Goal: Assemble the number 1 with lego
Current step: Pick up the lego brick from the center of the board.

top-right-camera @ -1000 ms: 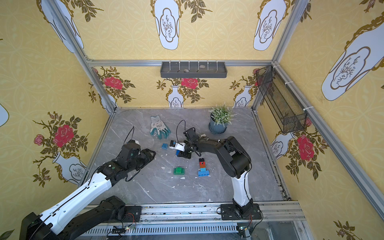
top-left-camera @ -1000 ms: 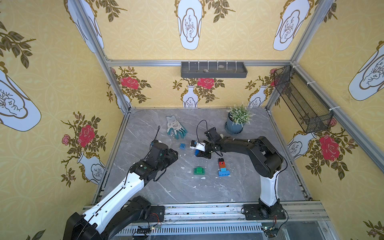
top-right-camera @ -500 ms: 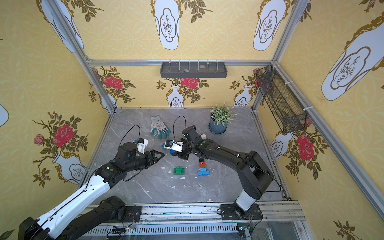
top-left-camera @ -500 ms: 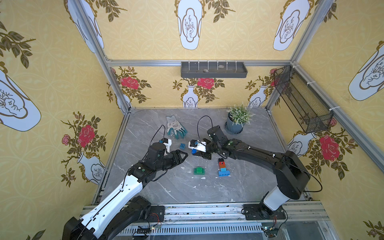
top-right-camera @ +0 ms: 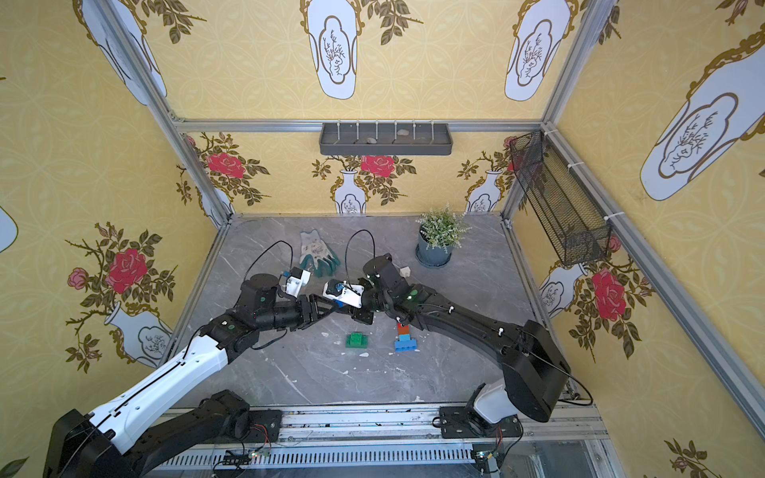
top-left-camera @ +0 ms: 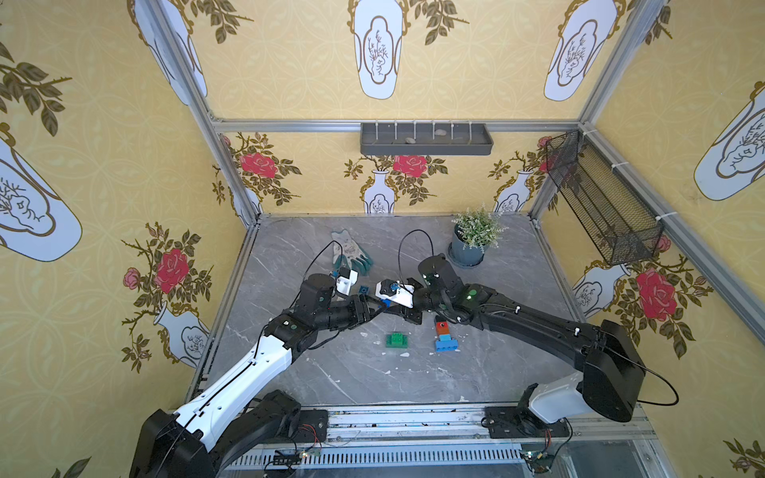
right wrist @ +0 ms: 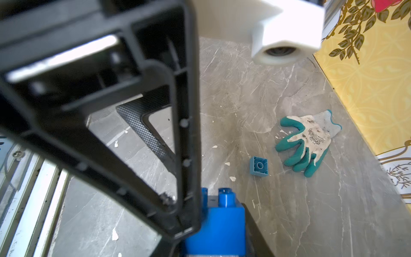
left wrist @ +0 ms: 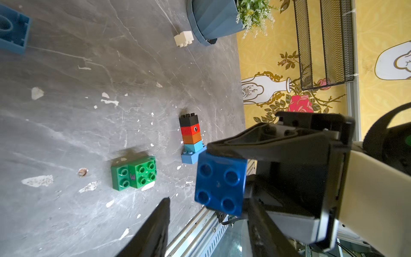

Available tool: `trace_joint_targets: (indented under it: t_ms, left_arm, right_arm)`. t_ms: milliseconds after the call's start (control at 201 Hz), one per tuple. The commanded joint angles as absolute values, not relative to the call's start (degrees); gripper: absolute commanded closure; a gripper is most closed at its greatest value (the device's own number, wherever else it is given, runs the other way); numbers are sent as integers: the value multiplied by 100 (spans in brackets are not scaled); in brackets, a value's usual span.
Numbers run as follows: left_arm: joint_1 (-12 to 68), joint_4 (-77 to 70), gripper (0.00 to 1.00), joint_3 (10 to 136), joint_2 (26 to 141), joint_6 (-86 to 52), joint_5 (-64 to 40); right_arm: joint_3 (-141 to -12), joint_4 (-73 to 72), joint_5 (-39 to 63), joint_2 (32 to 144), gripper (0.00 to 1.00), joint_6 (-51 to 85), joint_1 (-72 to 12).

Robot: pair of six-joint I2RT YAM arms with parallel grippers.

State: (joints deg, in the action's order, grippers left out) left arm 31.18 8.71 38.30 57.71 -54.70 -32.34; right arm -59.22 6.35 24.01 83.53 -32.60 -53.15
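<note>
Blue brick (left wrist: 220,184): square, four studs facing left gripper (top-left-camera: 372,309), whose jaws stand spread; right gripper (right wrist: 219,224) pinches it.

Robot test cell in a lab, dressed up as a room

Aluminium posts (top-left-camera: 230,165) carry flat panels of printed vase-and-rose wallpaper (top-left-camera: 289,62), and 2 arms (top-left-camera: 248,364) are bolted to a rail (top-left-camera: 414,418) at the edge of a marble-look table (top-left-camera: 372,372). The props are a glove (top-left-camera: 352,256) just beyond the left gripper (top-left-camera: 380,309), a plant (top-left-camera: 476,240) beyond the right gripper (top-left-camera: 389,304), and a tray (top-left-camera: 426,140) and mesh basket (top-left-camera: 604,202) on the walls above both.
</note>
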Motion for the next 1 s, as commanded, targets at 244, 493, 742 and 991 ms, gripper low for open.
trace_joint_targets:
  t_ms: [244, 493, 742, 991]
  left_arm:
    - [3121, 202, 39, 3705, 5827, -5789, -3453]
    - [3120, 83, 52, 3647, 5893, -5866, -3508]
    - [3116, -27, 64, 3612, 5906, -5915, -3504]
    - [3112, 102, 78, 3661, 5809, -5576, -3338]
  right_arm:
    - [-5828, 426, 2566, 8267, 69, -3168, -5431]
    - [-5838, 378, 2612, 8254, 69, -3135, -5432]
    - [-5806, 369, 2672, 8218, 70, -3116, -5468]
    - [-5650, 300, 2482, 8036, 36, -2704, -5466]
